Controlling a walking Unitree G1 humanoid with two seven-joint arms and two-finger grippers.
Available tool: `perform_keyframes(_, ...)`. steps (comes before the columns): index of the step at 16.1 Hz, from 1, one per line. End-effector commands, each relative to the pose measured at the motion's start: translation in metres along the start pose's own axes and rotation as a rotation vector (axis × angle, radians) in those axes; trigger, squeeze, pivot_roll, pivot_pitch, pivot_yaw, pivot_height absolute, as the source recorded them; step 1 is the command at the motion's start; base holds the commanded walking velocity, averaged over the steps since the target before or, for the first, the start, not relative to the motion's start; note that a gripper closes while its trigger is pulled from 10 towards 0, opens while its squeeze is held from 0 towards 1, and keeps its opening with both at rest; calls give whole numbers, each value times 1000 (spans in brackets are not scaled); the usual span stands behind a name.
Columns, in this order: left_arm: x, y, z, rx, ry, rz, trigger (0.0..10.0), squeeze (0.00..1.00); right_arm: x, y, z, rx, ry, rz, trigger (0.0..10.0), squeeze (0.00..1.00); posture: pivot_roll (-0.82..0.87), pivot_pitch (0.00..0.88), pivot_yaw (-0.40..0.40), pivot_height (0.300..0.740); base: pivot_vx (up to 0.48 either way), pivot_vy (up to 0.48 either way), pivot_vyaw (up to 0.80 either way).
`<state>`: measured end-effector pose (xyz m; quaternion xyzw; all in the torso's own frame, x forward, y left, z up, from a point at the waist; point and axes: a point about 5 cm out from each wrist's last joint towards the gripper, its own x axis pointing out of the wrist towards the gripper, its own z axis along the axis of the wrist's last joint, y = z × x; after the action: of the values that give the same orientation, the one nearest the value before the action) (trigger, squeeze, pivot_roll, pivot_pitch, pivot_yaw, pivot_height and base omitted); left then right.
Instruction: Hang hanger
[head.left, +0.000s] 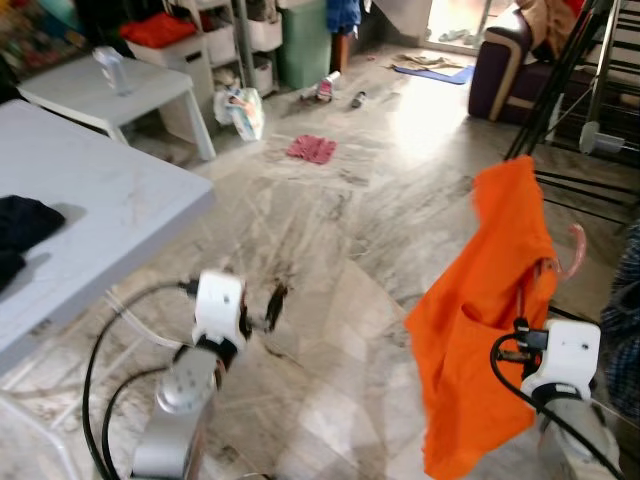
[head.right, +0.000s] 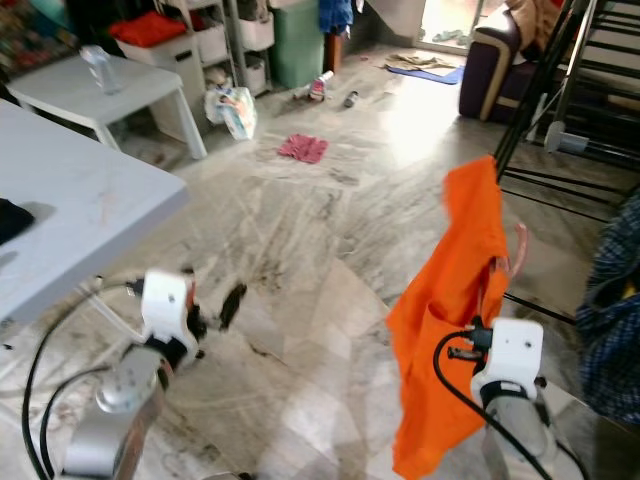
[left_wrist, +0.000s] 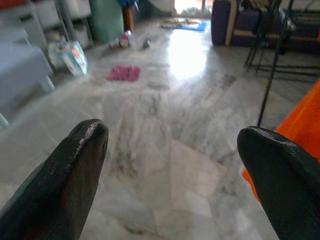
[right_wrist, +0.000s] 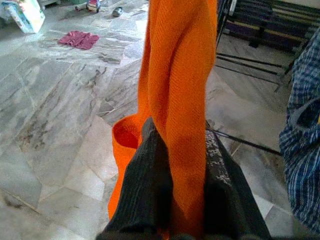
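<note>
At the left edge of the head view, a pale grey bench (head.left: 110, 205) carries a dark crumpled cloth (head.left: 22, 222), and below centre-left the left gripper (left_wrist: 172, 165) hovers over the grey marbled tile floor (head.left: 340, 250) with its jaws spread wide and holding nothing. A small magenta rag (head.left: 312, 149) lies on the floor in the upper centre. At lower right the right gripper (right_wrist: 177, 165) has its jaws pinching a hanging orange fabric garment (head.left: 490, 310), beside which the pink hook of a hanger (head.left: 576, 250) curves up, just before the black metal drying rack (head.left: 560, 80) at upper right.
</note>
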<state>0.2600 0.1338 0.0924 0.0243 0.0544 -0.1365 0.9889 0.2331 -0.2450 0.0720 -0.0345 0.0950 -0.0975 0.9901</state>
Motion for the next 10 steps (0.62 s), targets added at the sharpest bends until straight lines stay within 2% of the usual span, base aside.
perform_keyframes(1,-1,1,2,5,-15,13,10000,0,11,5,14,-9,-56,24,10000,0,25,24,-57,740,0,0,0)
perform_keyframes(4,-4,8,-5,2,12,56,10000,0,25,19,29,-19,-102,81,10000,0,49,21,-67,740,0,0,0)
perform_keyframes(6,-5,10,-7,11,25,46,10000,0,24,16,24,-1,-86,55,10000,0,51,35,-58,740,0,0,0)
perform_keyframes(8,-11,10,-10,20,44,35,10000,0,11,11,10,-1,-52,37,10000,0,43,54,-18,740,0,0,0)
perform_keyframes(9,-16,10,-18,16,69,33,10000,0,-1,4,-2,3,-23,-8,10000,0,16,64,15,740,0,0,0)
perform_keyframes(10,-16,9,-21,17,85,28,10000,0,-7,-3,-10,8,-3,-55,10000,0,24,76,15,740,0,0,0)
